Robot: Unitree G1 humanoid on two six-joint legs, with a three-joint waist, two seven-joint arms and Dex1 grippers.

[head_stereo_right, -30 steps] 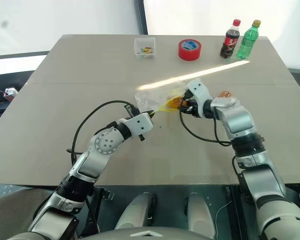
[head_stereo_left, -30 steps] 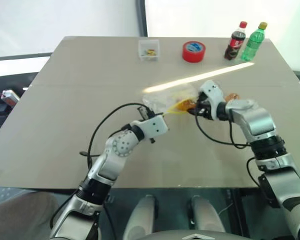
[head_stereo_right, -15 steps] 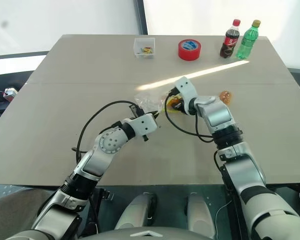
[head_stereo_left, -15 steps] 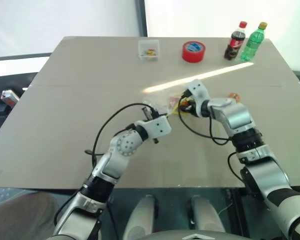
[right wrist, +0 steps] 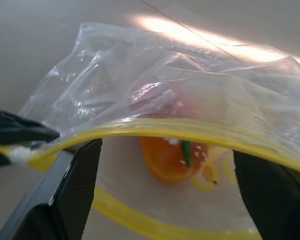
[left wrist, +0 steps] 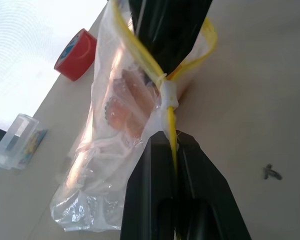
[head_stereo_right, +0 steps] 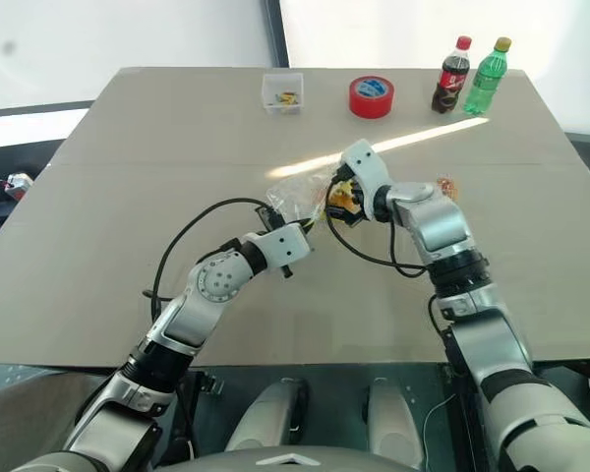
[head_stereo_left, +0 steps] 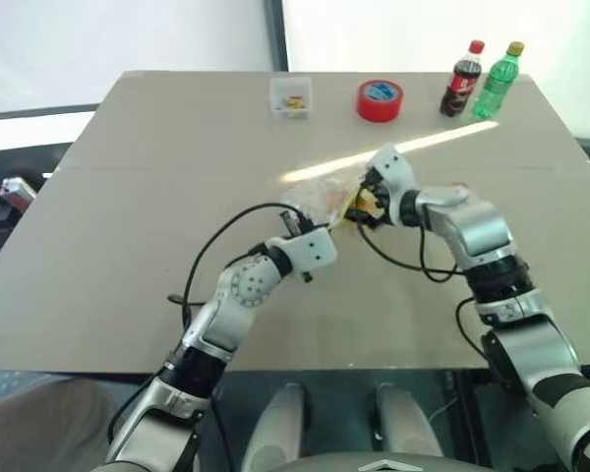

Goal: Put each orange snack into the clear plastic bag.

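Between right gripper [right wrist: 165, 200] fingers, spread wide at bag mouth: orange snack [right wrist: 171, 156] lying inside clear plastic bag [right wrist: 155, 95]. Left gripper [left wrist: 172, 145] clamped on bag's yellow strip [left wrist: 171, 131]. Second orange snack [head_stereo_right: 444, 187] on table [head_stereo_right: 128, 197], just right of right gripper's wrist.

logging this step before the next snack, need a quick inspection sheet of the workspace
surface: plain tan table.
job's things: crinkly clear plastic bag with yellow zip strip, mouth open, one glossy orange snack packet just inside; second orange snack packet on the table beside the right arm.
clutter: small clear box, red tape roll, cola bottle, green bottle along the far edge.
grippers: left gripper shut on the yellow strip; right gripper open at the bag mouth.
cables: black cable looping off the left arm.
surroundings: bright white walls beyond the table, small device on a dark ledge at left.
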